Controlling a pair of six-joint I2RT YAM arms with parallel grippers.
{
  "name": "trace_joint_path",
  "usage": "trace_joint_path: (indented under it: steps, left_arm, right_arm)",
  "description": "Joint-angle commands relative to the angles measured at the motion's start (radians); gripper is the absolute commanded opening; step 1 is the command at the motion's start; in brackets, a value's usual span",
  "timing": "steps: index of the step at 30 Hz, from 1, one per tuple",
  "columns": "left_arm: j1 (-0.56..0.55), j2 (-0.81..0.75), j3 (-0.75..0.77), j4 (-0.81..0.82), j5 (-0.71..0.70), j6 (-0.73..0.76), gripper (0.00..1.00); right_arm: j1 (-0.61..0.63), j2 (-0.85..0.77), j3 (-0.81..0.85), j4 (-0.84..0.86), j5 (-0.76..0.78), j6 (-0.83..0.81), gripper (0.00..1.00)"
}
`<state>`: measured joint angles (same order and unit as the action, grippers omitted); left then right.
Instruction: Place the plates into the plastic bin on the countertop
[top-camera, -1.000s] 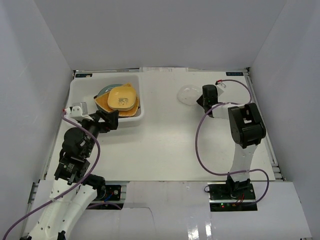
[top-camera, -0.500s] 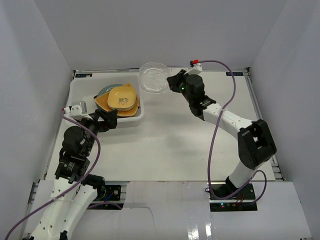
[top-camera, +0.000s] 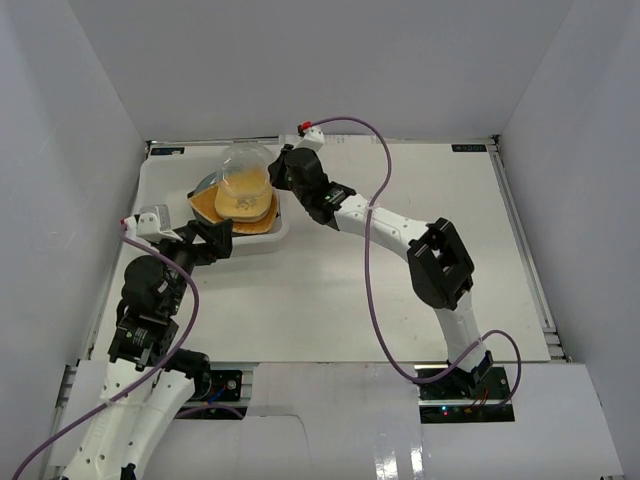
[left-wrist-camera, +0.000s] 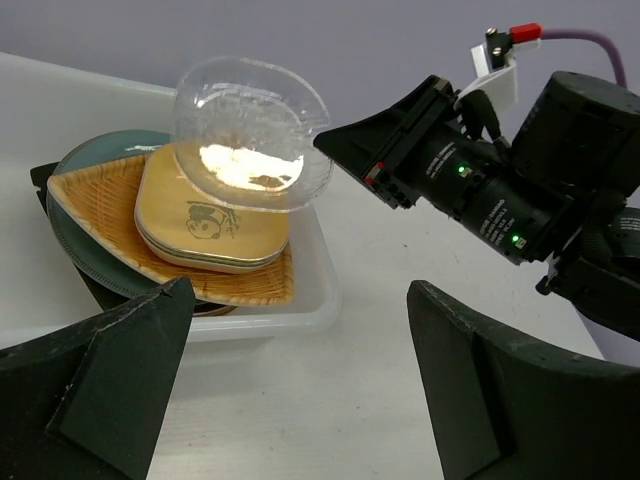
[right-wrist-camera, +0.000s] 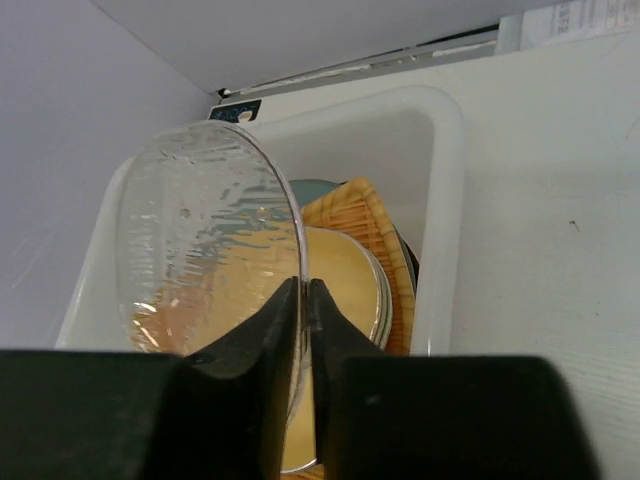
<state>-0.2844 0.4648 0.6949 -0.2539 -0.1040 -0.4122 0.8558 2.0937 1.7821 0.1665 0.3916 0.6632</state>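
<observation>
**Inspector:** Several plates already lie stacked in the plastic bin (top-camera: 160, 170), just below and ahead of your right gripper (top-camera: 276, 172). It pinches the clear plate (left-wrist-camera: 250, 135) by its rim, tilted over the stack and not yet released.

**Operator:** And the left gripper (top-camera: 222, 238)?

**Inspector:** Wide, empty, just short of the bin. Lower plates are hidden, so I cannot count them. No other plate shows on the worktop (top-camera: 400, 280).

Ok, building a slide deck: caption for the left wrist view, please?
Right end effector holds a clear plate over the stacked dishes in the plastic bin.
</observation>
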Motion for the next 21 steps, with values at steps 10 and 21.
trace_joint_path:
  steps: [10,21]
  left_arm:
    - [-0.001,-0.018,0.005,0.010,-0.013,0.003,0.98]
    - [-0.004,-0.012,0.000,0.018,0.009,0.001,0.98]
  right_arm:
    - [0.055,-0.157,-0.091,0.065,0.042,-0.056,0.80]
    - [0.051,-0.786,-0.850,0.242,0.269,-0.471,0.90]
